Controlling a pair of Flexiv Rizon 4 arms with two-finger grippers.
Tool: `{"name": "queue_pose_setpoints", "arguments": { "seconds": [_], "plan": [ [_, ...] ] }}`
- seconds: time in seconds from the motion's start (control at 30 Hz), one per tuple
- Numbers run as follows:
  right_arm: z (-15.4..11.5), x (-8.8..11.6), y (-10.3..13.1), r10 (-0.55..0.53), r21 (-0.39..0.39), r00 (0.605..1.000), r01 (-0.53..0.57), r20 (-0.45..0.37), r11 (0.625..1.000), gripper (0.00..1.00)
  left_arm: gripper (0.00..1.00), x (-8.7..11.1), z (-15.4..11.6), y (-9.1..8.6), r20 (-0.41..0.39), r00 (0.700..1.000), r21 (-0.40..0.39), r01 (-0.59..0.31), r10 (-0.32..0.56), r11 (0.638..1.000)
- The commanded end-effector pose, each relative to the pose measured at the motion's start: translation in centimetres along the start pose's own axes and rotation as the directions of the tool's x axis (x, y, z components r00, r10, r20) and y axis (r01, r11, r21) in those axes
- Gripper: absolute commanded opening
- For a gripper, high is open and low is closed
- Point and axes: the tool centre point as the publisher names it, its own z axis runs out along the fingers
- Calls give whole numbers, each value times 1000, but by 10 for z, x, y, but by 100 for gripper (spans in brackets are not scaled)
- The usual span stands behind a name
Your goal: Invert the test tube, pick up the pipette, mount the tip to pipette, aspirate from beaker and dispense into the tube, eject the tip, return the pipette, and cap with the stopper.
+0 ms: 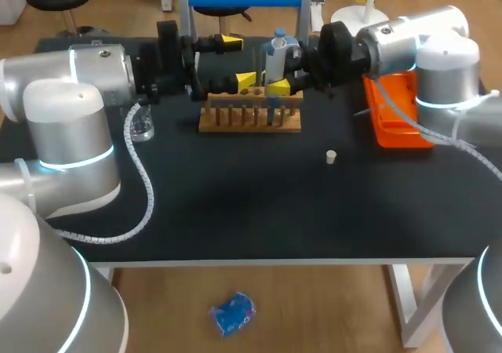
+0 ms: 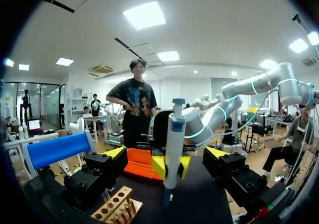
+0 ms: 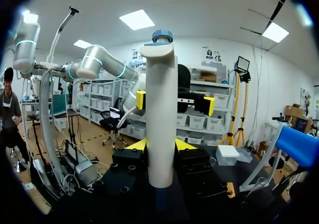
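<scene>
Pipette: the white plastic pipette with a blue plunger cap (image 1: 275, 51) stands upright near the middle of the tabletop's far edge, its blue tip (image 1: 272, 114) pointing down at the right end of the wooden test-tube rack (image 1: 249, 118).
Right claw: the right gripper (image 3: 160, 145) is clamped on the pipette's body from two sides.
Left claw: the left gripper (image 1: 238, 60) is spread wide, just left of the pipette and not touching it.
Head view: a clear glass beaker (image 1: 141, 125) towards the left edge, a small white stopper (image 1: 331, 158) right of the middle, an orange plastic tip box (image 1: 396, 111) by the right edge.
Left wrist view: the pipette ahead, between its own parted fingers (image 2: 115, 152).
Right wrist view: the left gripper's yellow tips beyond the pipette.
Test tube: cannot be made out.
</scene>
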Motion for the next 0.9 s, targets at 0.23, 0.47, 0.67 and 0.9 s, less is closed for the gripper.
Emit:
{"name": "queue_pose_setpoints", "arguments": {
  "seconds": [0.23, 0.47, 0.67, 0.9],
  "plan": [
    [13, -8, 1, -2, -21, 999, 1, -37, 1000, 0, 100, -6, 10, 2, -3, 1000, 23, -14, 14, 1000],
    [23, -14, 1, -5, -30, 999, 3, -51, 1000, 0, 100, -7, 17, 1, -21, 1000, 22, -19, 19, 1000],
    [28, -18, 1, -4, -29, 998, 2, -59, 1000, 0, 100, -7, 21, 3, -32, 999, 17, -9, 10, 1000],
    [30, -18, 1, 0, -28, 998, -2, -61, 1000, 0, 100, -6, 21, 4, -34, 999, 22, -4, 5, 1000]
  ]
}}
